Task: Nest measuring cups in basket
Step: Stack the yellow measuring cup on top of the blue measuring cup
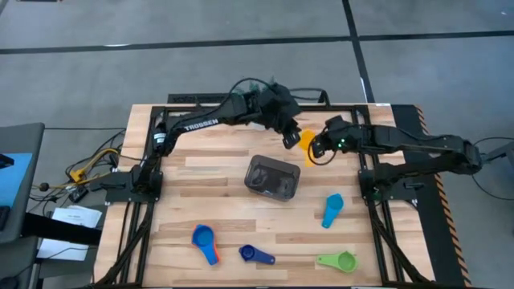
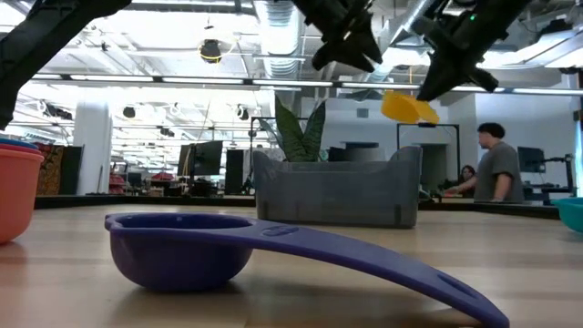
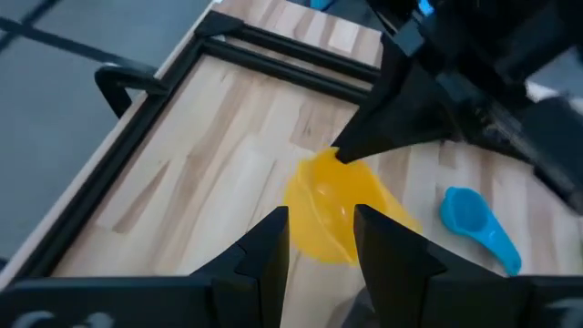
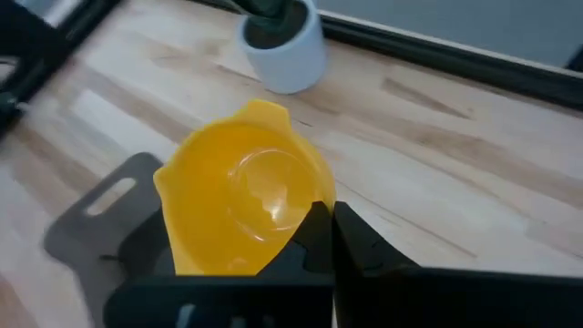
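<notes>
The yellow measuring cup (image 1: 307,143) hangs in the air beyond the basket's far right corner, with my right gripper (image 1: 315,149) shut on it. My left gripper (image 1: 289,138) hovers just left of the cup, open with nothing between its fingers (image 3: 273,244); the cup (image 3: 337,211) lies beyond their tips. The dark grey basket (image 1: 255,165) stands mid-table. On the near part of the table lie a light blue cup (image 1: 332,210), a blue cup with an orange one (image 1: 206,241), a dark blue cup (image 1: 257,255) and a green cup (image 1: 340,261). My right gripper pinches the yellow cup at its rim (image 4: 305,196), on the side opposite the pouring lip (image 4: 266,111); the fingers (image 4: 360,246) hide the exact spot. They slant down from the table's right side. The cup (image 2: 408,107) hangs tilted below the fingertips, clear of table and basket.
A white plant pot (image 4: 284,41) stands at the far edge behind the basket. The black frame rails (image 3: 273,41) run along the table's borders. In the low view the dark blue cup (image 2: 182,246) lies nearest, and a person (image 2: 496,164) stands in the room behind.
</notes>
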Available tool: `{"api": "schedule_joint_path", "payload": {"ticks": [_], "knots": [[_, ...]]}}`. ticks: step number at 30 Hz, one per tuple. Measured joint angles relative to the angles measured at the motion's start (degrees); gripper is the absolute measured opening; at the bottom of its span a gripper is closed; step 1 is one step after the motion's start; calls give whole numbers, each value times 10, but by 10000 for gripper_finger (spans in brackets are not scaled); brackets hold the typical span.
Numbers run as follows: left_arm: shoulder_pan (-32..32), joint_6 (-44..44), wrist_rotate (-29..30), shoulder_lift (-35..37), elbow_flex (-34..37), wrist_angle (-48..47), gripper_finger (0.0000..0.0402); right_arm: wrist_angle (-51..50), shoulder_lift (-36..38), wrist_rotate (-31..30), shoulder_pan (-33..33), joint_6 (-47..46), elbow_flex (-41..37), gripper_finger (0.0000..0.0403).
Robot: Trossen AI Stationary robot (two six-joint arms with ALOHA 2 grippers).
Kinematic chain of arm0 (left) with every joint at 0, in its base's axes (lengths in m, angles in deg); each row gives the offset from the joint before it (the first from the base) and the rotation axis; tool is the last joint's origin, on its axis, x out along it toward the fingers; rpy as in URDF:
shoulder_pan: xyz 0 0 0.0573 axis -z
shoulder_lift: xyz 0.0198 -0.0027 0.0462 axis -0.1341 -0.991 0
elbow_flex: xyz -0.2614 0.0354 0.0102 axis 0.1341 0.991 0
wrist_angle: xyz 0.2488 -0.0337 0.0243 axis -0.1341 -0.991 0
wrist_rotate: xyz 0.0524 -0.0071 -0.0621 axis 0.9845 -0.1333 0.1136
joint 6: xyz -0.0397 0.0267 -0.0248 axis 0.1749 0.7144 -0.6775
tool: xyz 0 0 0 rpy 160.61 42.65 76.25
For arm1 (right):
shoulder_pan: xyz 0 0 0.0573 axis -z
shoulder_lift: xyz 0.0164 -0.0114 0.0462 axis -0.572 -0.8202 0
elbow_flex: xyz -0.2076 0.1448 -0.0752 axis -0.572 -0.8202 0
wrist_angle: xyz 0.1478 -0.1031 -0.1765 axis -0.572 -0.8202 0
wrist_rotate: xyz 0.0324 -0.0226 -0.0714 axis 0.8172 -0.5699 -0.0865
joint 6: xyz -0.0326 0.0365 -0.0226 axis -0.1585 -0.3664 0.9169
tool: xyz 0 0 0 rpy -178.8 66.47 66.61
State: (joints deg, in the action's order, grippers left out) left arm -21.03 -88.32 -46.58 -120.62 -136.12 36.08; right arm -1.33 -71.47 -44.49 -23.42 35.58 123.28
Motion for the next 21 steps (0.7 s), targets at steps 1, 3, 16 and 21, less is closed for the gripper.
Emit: {"api": "schedule_joint_path", "payload": {"ticks": [1,3,16,21], "knots": [[8,7,12,0,0,0,114,1,3,-7,-8,0,0,3],[22,14,36,0,0,-1,114,5,8,-12,-22,4,0,4],[64,-23,124,0,0,-6,114,63,26,-10,-85,70,0,3],[72,-39,123,0,0,-17,114,71,26,-10,-96,73,0,5]]}}
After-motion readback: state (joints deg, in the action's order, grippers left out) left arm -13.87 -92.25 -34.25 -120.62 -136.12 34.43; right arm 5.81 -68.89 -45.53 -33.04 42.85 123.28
